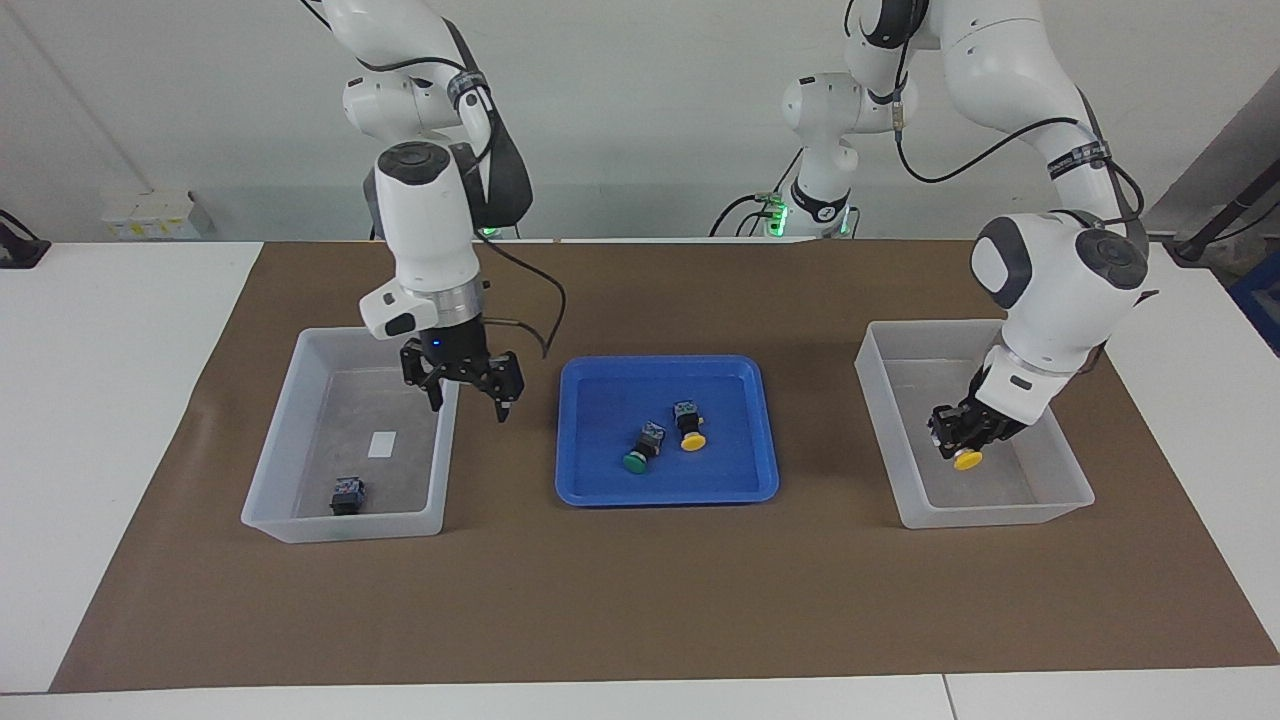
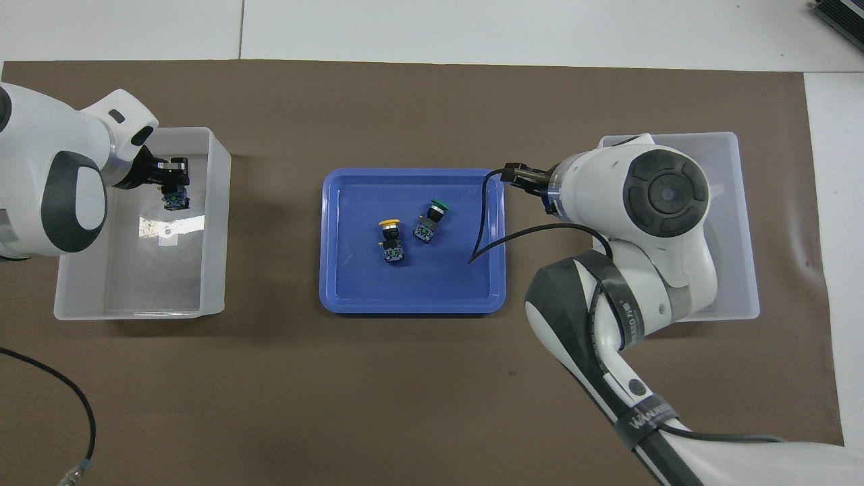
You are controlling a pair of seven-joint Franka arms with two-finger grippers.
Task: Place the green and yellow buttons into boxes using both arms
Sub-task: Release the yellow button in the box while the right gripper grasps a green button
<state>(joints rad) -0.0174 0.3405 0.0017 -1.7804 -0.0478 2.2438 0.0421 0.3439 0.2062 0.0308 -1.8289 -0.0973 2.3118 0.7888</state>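
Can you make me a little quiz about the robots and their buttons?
1. How many buttons lie in the blue tray?
2. True or false: the right gripper is holding a button.
3. What colour is the cap of the held button in the left gripper? A) green B) yellow C) red

Key
1. Two: a green button and a yellow button.
2. False. It is open and empty, up over the gap between the blue tray and the box at its end of the table.
3. B, yellow.
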